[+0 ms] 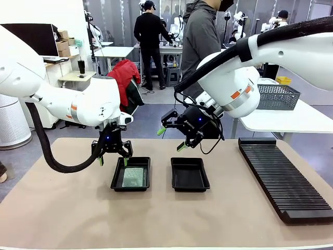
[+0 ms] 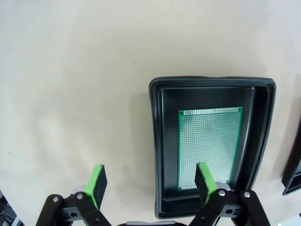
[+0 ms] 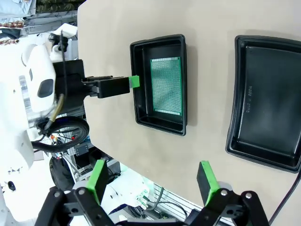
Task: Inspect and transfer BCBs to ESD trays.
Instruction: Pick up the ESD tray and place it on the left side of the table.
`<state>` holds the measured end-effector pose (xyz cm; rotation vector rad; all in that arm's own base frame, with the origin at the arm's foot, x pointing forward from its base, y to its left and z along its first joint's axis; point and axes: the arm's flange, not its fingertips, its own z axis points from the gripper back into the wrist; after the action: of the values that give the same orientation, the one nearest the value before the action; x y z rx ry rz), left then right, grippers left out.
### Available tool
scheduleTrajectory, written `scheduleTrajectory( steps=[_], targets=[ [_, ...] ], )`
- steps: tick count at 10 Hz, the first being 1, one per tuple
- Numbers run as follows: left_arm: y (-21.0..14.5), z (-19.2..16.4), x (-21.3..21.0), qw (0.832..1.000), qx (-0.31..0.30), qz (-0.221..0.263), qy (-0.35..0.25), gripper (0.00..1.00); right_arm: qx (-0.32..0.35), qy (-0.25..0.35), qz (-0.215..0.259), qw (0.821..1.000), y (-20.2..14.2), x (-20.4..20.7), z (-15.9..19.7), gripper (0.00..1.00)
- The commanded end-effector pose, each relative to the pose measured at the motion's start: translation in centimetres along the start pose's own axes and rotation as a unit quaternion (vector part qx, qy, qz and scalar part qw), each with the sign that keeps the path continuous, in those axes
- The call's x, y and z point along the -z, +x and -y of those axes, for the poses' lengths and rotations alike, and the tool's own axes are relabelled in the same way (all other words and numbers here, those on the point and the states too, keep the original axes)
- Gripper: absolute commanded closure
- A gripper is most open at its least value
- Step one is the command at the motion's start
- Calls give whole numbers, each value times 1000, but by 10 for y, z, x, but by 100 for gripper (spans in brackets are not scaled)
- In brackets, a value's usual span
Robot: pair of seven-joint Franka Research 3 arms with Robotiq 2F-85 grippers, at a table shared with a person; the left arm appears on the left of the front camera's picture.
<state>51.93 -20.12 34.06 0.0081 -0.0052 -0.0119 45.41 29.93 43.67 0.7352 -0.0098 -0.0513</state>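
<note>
Black plastic forms the left ESD tray (image 1: 130,188), a shallow rectangle with a flared rim in the lower middle of the front view. The right ESD tray (image 1: 190,174) is set just beside it on the beige tabletop (image 1: 62,208). One BCB (image 1: 134,177), a thin pale green board dotted with fine holes, is seen lying flat inside the left ESD tray.

The left end effector (image 1: 113,160) is held low over that tray's left rim, fingers pointing down. Its jaws are spread wide and nothing is gripped. In the left wrist view one green pad is seen over bare tabletop and the other over the tray's near end.

The right end effector (image 1: 171,139) is raised and tilted in the middle of the frame, above the far side of the right ESD tray. Its jaws are likewise spread wide, gripping nothing. White lettering on its black body is too small to be read. A small moulded mark on the right tray's floor, shown in the right wrist view, is also illegible.

A long black ribbed rack (image 1: 283,179) is laid at the lower right. A person (image 1: 200,36) in a grey top is seen at the upper middle.
</note>
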Motion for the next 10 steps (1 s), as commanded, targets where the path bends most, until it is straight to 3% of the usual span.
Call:
scheduleTrajectory(
  steps=[1, 9, 10],
  targets=[
    [0, 2, 14, 1000, -7, 10, 13, 0, -1, -3, 0, 1000, 0, 0, -1, 0],
    [2, 3, 40, 1000, -7, 14, 0, 0, -1, -3, 0, 1000, 0, 0, -1, 0],
    [5, 3, 37, 1000, 2, -4, -3, 0, -1, -3, 0, 1000, 0, 0, -1, 0]
  ],
)
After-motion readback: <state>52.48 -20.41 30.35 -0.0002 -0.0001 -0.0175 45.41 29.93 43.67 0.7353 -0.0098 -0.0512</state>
